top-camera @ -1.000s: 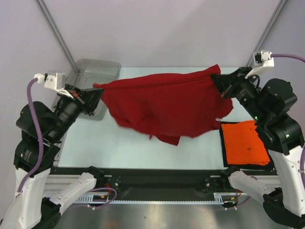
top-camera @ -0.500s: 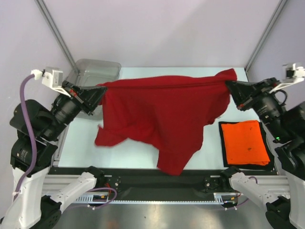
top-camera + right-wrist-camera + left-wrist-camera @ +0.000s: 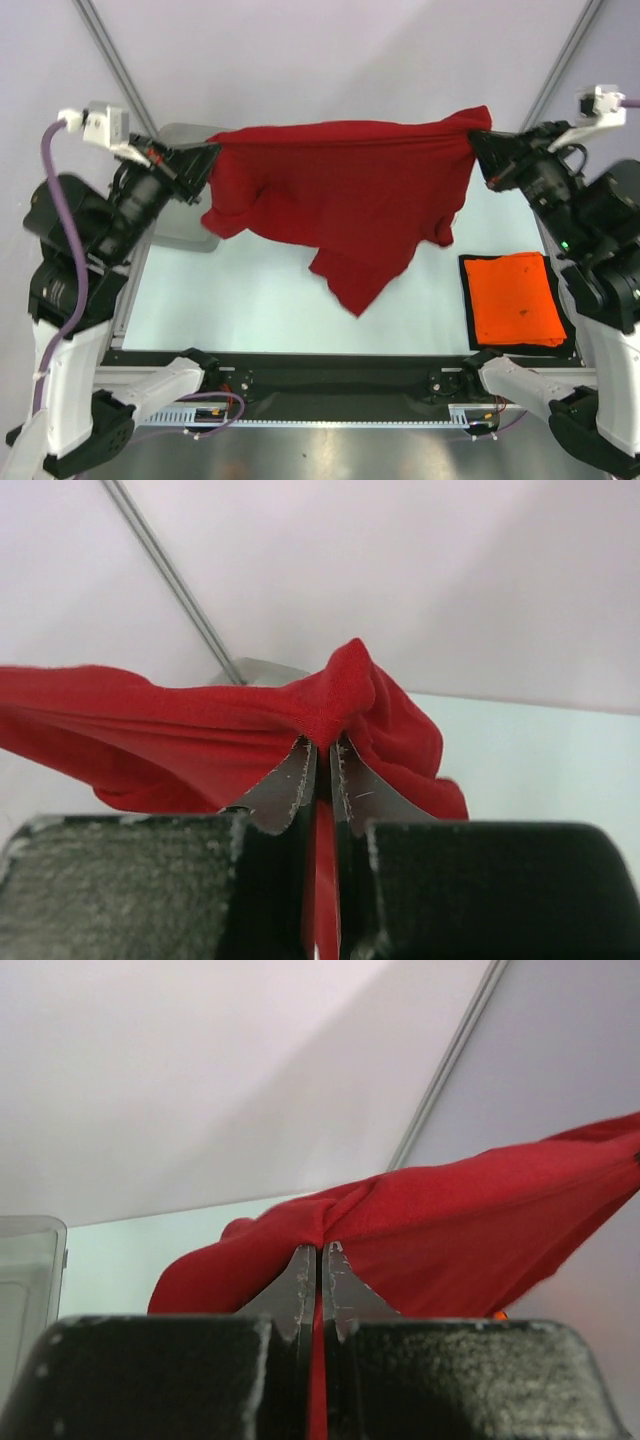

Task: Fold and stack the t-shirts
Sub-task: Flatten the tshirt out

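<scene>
The dark red t-shirt (image 3: 350,200) hangs stretched in the air between my two grippers, above the far half of the table, its lower part drooping to a point near the middle. My left gripper (image 3: 205,155) is shut on its left end; in the left wrist view the gripper (image 3: 320,1252) pinches the red cloth (image 3: 470,1230). My right gripper (image 3: 480,140) is shut on its right end; in the right wrist view the gripper (image 3: 323,748) pinches the bunched cloth (image 3: 340,695). The orange t-shirt (image 3: 515,298) lies folded flat at the near right.
A translucent grey plastic tub (image 3: 180,215) stands at the far left, partly hidden by my left arm and the red shirt. A black mat (image 3: 467,310) lies under the orange shirt. Metal frame posts (image 3: 115,60) rise at the back corners.
Both grippers have risen and moved back with the red shirt. The cloth is lifted higher off the table and pulled tauter between them; its hanging part has swung.
</scene>
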Controlling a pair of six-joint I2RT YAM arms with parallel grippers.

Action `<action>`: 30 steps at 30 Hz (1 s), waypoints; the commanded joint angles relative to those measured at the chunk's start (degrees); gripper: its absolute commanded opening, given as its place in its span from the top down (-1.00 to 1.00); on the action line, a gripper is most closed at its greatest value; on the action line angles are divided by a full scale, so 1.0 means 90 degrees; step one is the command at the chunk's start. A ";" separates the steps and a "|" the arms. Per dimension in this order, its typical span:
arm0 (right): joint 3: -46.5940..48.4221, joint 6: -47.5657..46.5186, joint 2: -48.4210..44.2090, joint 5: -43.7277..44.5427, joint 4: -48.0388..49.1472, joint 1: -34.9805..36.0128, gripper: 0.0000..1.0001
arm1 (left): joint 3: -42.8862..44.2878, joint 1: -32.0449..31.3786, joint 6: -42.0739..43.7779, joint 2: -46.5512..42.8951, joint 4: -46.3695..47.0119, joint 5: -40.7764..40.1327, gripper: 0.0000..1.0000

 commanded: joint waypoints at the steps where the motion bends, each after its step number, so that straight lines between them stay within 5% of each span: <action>1: 0.0332 -0.0458 -0.0990 0.1107 0.0516 -0.0119 1.00 | -0.0675 0.0128 0.0445 -0.1099 0.0227 -0.1106 0.99; 6: 0.0438 -0.0742 -0.0729 0.1285 0.0820 -0.0119 1.00 | -0.1813 0.0128 0.0463 -0.1249 0.1008 -0.1752 0.99; 16: 0.2274 -0.0459 -0.0367 0.0778 -0.0010 -0.0129 1.00 | -0.0234 0.0138 0.0446 -0.1188 0.0054 -0.1529 0.99; 30: 0.1564 -0.0029 -0.0914 0.0785 -0.0266 -0.0705 1.00 | -0.0816 0.0128 0.0541 -0.1648 -0.0408 -0.0941 0.99</action>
